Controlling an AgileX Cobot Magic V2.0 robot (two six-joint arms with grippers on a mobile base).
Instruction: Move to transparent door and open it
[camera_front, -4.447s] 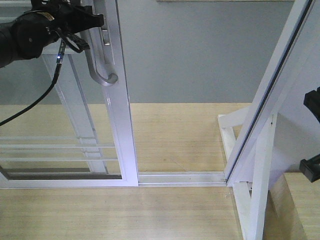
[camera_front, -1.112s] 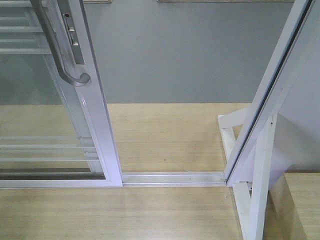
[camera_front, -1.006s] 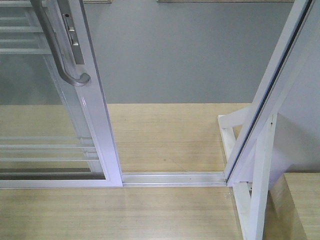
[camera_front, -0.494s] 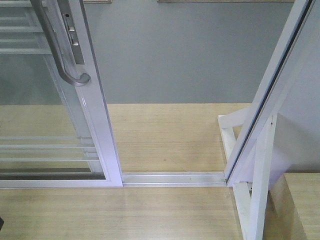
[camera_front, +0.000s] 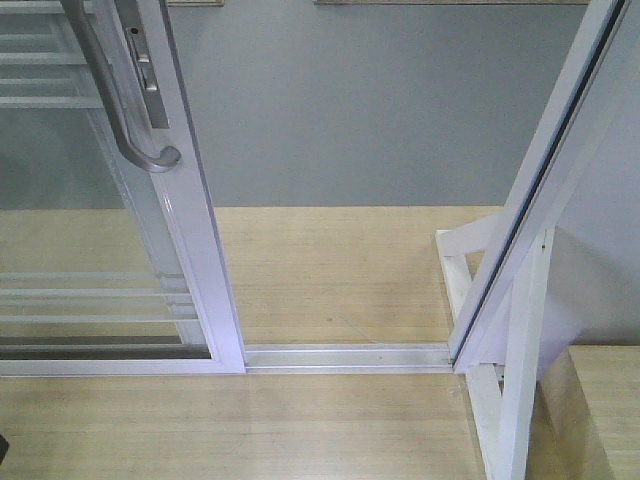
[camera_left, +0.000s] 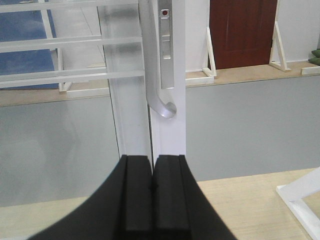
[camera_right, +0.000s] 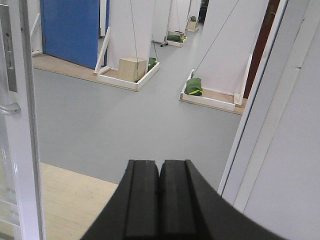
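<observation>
The transparent door (camera_front: 195, 250) stands at the left of the front view, slid left, with a wide gap to the white frame post (camera_front: 545, 190) on the right. Its curved silver handle (camera_front: 125, 110) and lock plate (camera_front: 143, 70) sit at top left. In the left wrist view the handle (camera_left: 155, 75) and the door's white stile (camera_left: 170, 135) are straight ahead, well beyond my left gripper (camera_left: 152, 159), which is shut and empty. My right gripper (camera_right: 159, 162) is shut and empty, facing the open doorway. Only a dark tip of my left gripper shows in the front view, at bottom left.
A metal floor track (camera_front: 345, 357) runs across the wooden platform (camera_front: 330, 270). White bracing (camera_front: 505, 390) stands at lower right. Grey floor (camera_right: 125, 115) lies beyond, with white stands, a box (camera_right: 131, 68) and green items (camera_right: 193, 88) farther off.
Since 4.4 s ago the door has slid left and the left arm has left the handle and nearly left the front view. Over the last second nothing visibly changes.
</observation>
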